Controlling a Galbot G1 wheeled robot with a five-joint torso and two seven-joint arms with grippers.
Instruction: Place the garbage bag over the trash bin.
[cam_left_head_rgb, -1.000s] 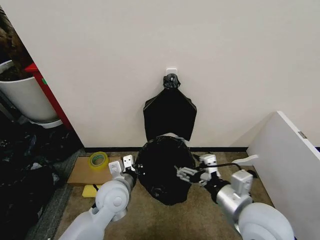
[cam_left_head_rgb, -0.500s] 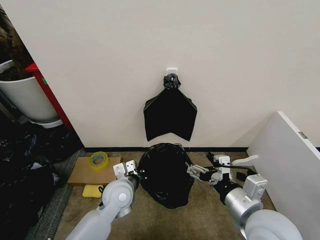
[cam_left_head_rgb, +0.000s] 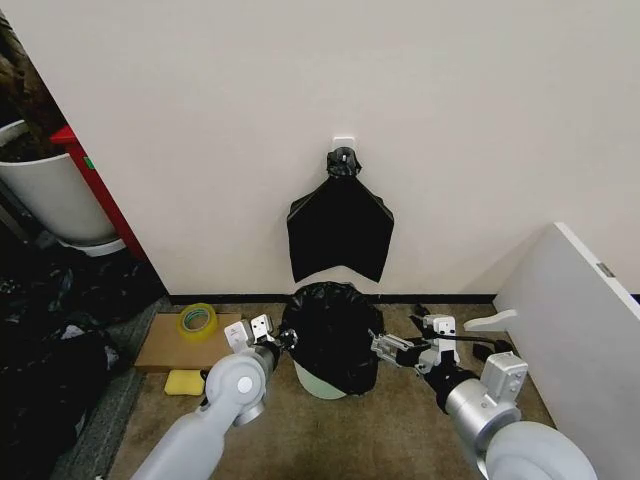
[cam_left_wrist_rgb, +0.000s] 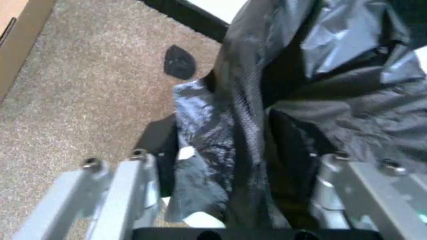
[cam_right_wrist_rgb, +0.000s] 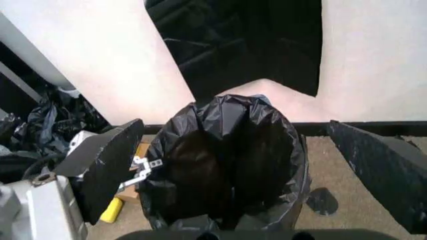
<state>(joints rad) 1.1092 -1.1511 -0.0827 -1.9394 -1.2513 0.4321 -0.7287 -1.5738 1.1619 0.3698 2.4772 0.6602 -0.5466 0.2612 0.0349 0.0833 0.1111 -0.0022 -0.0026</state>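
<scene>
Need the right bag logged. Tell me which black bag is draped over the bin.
The crinkled garbage bag on the floor, covering the trash bin between both grippers; the flat black bags hang from the wall hook.

Garbage bag (cam_left_head_rgb: 333, 330) drapes the trash bin (cam_left_head_rgb: 322, 382) at lower centre; left gripper (cam_left_head_rgb: 282, 340) and right gripper (cam_left_head_rgb: 381, 345) flank it.

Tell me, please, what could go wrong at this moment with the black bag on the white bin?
1. The thin glossy black plastic garbage bag does not reach the pale green base of the round cream-white trash bin, so it may slip off the rim.
2. The left gripper still has bag plastic between its opening fingers; pulling away could drag the bag off or tear it.
3. The open right gripper sits close beside the bin and might catch loose plastic.
</scene>
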